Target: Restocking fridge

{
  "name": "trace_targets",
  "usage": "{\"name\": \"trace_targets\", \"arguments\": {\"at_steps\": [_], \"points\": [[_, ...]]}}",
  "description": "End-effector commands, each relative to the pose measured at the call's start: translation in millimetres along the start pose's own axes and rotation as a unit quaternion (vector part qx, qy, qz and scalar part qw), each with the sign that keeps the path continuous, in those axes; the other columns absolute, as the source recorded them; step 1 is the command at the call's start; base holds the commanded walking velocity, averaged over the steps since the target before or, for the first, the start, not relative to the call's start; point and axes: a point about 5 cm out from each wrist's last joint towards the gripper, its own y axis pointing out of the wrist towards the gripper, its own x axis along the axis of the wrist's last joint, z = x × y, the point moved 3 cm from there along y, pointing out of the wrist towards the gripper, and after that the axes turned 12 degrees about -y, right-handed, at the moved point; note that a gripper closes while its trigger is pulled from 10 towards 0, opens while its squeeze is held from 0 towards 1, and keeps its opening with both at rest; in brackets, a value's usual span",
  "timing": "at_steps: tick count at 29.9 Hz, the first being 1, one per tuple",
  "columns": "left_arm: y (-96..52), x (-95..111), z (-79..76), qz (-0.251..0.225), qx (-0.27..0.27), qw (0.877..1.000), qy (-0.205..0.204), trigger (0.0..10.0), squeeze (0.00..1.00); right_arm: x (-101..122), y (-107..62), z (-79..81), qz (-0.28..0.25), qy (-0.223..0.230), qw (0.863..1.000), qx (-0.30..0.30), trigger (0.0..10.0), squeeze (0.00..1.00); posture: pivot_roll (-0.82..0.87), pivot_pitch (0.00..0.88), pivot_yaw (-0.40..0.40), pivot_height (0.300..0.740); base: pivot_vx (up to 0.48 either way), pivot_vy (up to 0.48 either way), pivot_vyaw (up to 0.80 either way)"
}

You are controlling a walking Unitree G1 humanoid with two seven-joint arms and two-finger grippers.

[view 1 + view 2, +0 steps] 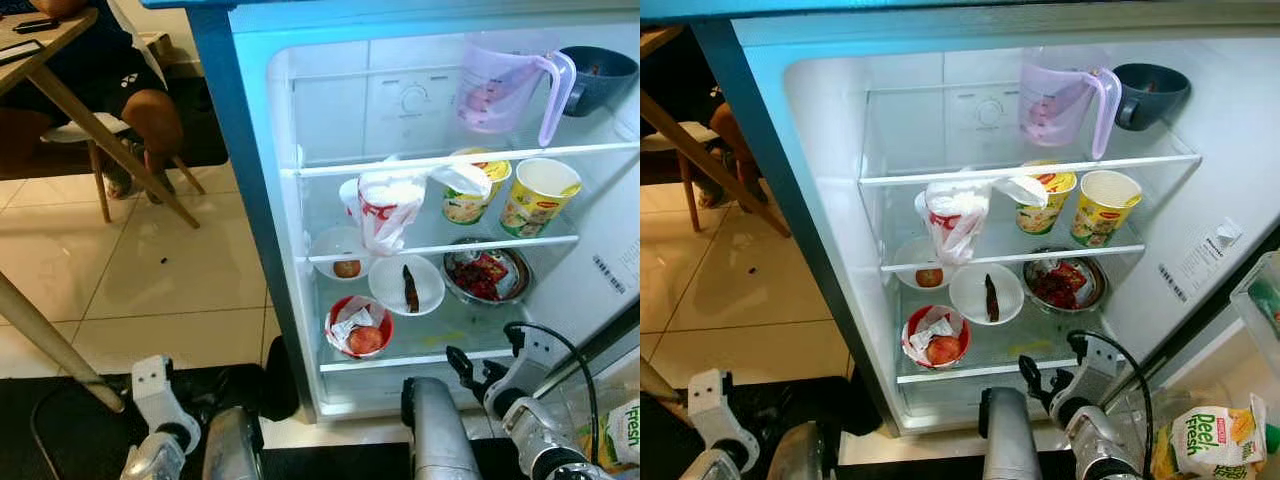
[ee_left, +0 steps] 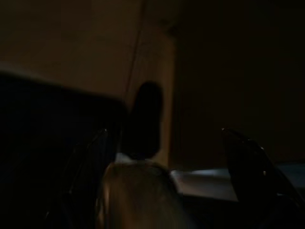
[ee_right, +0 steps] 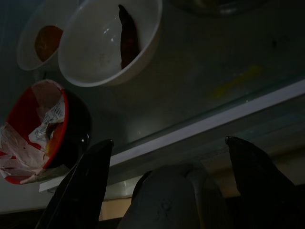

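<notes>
The right gripper (image 3: 167, 157) hangs released, fingers spread, just before the fridge's bottom shelf (image 1: 440, 355). Beyond its edge sit a red bowl (image 1: 358, 327) at left, then a white bowl (image 1: 406, 284). The left gripper (image 2: 176, 157), also spread, hangs low over the dark floor.

Two silver, rounded forearms (image 1: 437, 430) end in pale grey wrist housings with small dark screw holes. A black cable (image 1: 565, 355) loops over the right wrist. Each end effector carries two long, glossy black fingers (image 3: 257, 164), tapering to points; the left end effector (image 2: 167, 157) shows dimly.
</notes>
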Motion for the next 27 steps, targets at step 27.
{"name": "trace_targets", "arguments": {"at_steps": [27], "points": [[-45.0,-52,58.3,0.08,0.177,0.978,-0.073,10.0,0.0,-41,-11.5,-6.9,0.054,0.024,0.998,-0.033,10.0,0.0,-0.03,0.0,0.018,0.589,0.0,0.0,0.0]]}}
